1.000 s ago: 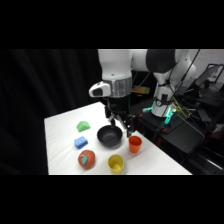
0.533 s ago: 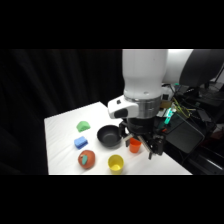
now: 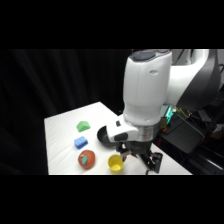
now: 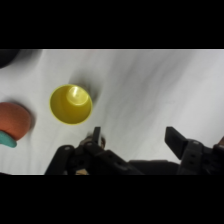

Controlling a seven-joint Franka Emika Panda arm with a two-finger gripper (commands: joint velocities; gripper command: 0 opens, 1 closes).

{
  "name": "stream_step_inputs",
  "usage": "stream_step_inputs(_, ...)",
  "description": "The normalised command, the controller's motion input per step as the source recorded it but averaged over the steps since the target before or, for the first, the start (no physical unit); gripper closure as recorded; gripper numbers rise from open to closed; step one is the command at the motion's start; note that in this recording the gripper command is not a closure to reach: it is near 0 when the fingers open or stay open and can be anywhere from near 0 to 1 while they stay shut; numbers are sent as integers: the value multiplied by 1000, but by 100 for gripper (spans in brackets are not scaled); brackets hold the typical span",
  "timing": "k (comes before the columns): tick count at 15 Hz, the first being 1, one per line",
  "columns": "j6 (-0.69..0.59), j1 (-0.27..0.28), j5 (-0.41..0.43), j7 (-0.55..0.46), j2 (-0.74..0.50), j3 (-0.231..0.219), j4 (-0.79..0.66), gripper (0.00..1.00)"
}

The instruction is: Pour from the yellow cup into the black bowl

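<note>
The yellow cup (image 3: 115,162) stands upright near the table's front edge. In the wrist view the yellow cup (image 4: 71,104) shows its open mouth, up and to the left of my fingers. My gripper (image 4: 135,137) is open and holds nothing, with the cup outside its left finger (image 4: 96,135). In the side view the gripper (image 3: 145,164) hangs just right of the cup, close to the table. The black bowl (image 3: 102,136) sits behind the cup, and the arm's white body hides most of it.
A red round object with a teal patch (image 3: 86,159) lies left of the cup, also at the wrist view's left edge (image 4: 14,122). A blue block (image 3: 81,143) and a green piece (image 3: 83,126) lie farther back. Dark equipment (image 3: 182,135) stands to the right.
The arm has swung forward and down, and now fills much of the side view. It now covers the orange cup and part of the bowl. The objects have not moved.
</note>
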Motion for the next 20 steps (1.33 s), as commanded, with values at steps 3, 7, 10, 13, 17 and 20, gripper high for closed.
stream_step_inputs(3,72,-66,-78,-136,177,-56,208,0)
stream_step_inputs(7,25,-61,-42,-128,106,-28,170,0)
stream_step_inputs(10,60,-60,6,-126,88,-2,77,0)
stream_step_inputs(13,140,-27,-2,-74,98,-15,-19,0)
stream_step_inputs(17,144,-17,-9,-64,105,-18,-30,0)
stream_step_inputs(20,78,-41,15,-82,99,-13,19,0)
